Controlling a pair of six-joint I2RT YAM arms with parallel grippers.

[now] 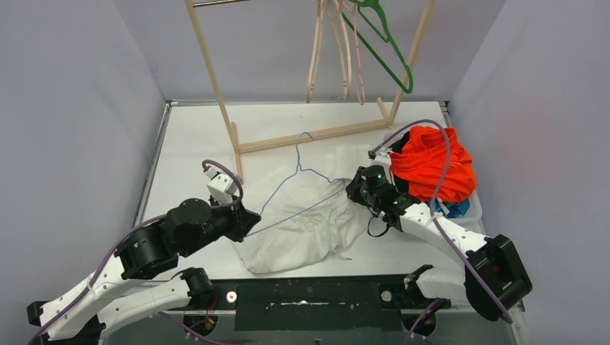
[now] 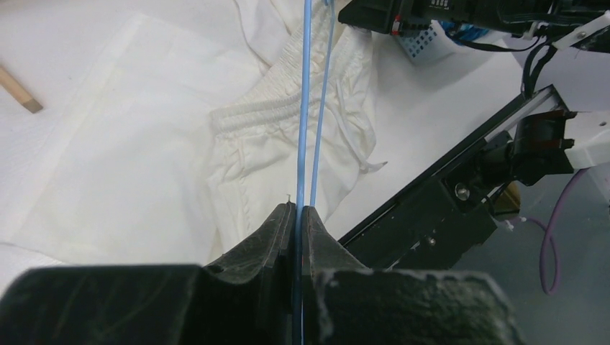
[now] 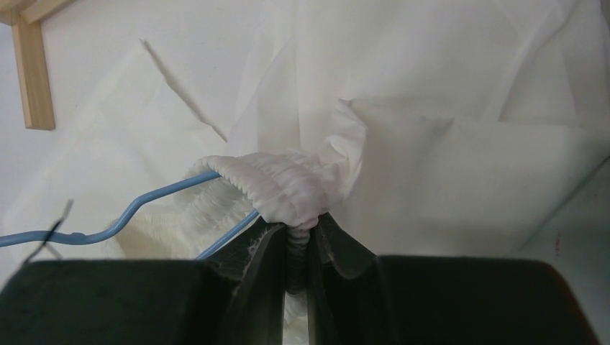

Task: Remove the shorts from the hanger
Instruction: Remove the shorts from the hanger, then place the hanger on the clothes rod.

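Left claw point(image 2: 298, 215) pinches the blue hanger point(image 2: 311, 108), right claw point(image 3: 296, 233) grips the white shorts point(image 3: 460, 165) by the waistband at lower centre; elastic snagging on wire could drag both along.

Bright, even light falls from above, and the shadows under the arms are soft and faint. The white shorts point(image 1: 302, 237) nearly wash out against the white table point(image 1: 194, 136), and the walls carry a lilac cast. In the wrist views the left gripper point(image 2: 297, 210) and right gripper point(image 3: 298, 228) look dark, grainy and soft at the near edge. The blue hanger point(image 2: 311, 108) and the cloth beyond are sharp.
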